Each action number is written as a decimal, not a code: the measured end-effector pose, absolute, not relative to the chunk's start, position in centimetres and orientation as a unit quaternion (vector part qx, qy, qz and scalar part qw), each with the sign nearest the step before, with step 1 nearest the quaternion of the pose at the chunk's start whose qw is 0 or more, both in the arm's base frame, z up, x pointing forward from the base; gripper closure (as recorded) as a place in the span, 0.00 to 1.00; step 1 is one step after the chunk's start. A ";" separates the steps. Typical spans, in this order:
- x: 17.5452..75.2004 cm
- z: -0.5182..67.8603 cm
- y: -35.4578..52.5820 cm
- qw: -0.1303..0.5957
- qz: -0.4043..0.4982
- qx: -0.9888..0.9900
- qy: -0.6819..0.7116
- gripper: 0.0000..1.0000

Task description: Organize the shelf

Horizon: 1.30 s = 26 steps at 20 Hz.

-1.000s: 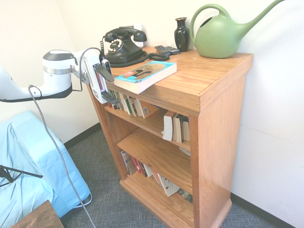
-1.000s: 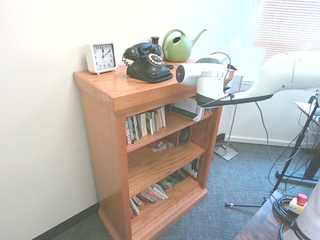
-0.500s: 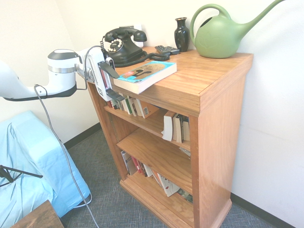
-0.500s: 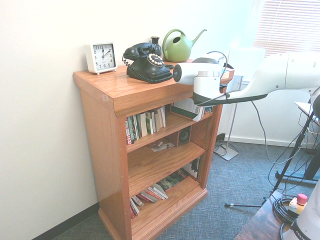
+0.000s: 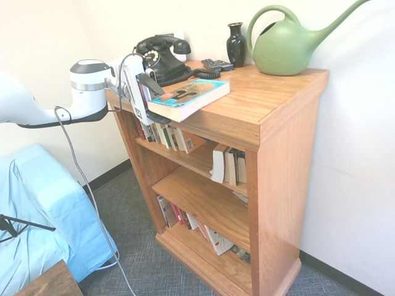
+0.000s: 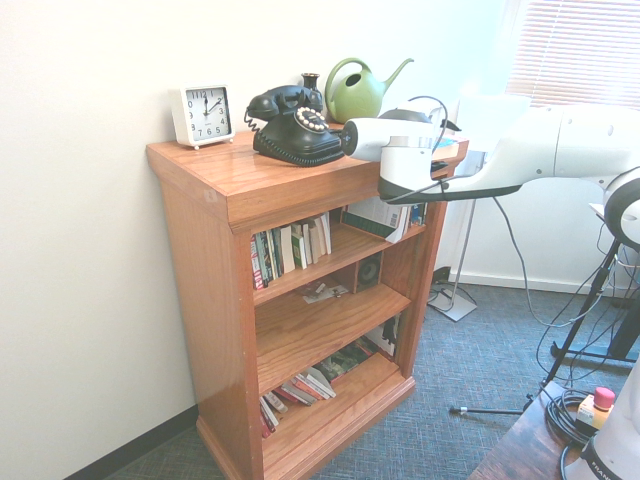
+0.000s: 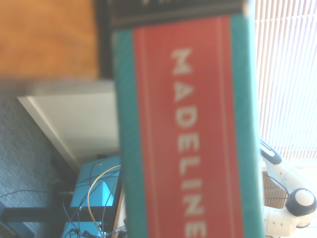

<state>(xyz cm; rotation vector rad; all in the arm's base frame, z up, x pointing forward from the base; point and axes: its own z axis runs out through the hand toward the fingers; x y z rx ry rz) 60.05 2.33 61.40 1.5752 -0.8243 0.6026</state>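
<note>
The shelf (image 5: 271, 92) is an orange-brown wooden bookcase with a thick top board and three open tiers. A thick book (image 5: 191, 95) with a teal cover lies flat on the top board, its end overhanging the front edge. My gripper (image 5: 153, 100) is open at that overhanging end, one finger above the book and one below, with space left between them and the book. The wrist view is filled by the book's spine (image 7: 190, 134), red with a teal border and the word MADELINE. In the second exterior view the arm hides the fingers in front of the shelf (image 6: 230, 185).
On the top board stand a black rotary phone (image 5: 157, 58), a remote (image 5: 216, 63), a black vase (image 5: 236, 43), a green watering can (image 5: 287, 43) and a white clock (image 6: 202, 114). Books fill the upper tier (image 5: 166, 135); others lean on the bottom tier (image 5: 185, 219). A blue-covered seat (image 5: 37, 216) is at left.
The arm has moved in toward the shelf, bringing the gripper closer to the end of the book on the top board. Its fingers stayed open.
</note>
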 end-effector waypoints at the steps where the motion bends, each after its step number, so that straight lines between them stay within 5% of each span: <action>1: 60.2 61.4 2.3 0.591 0.258 0.677 -0.354 0.00; 3: 60.3 61.4 2.2 0.592 0.256 0.678 -0.353 0.00; 4: 60.3 61.3 2.1 0.593 0.255 0.678 -0.353 1.00; 26: 60.5 60.5 1.4 0.598 0.243 0.679 -0.350 1.00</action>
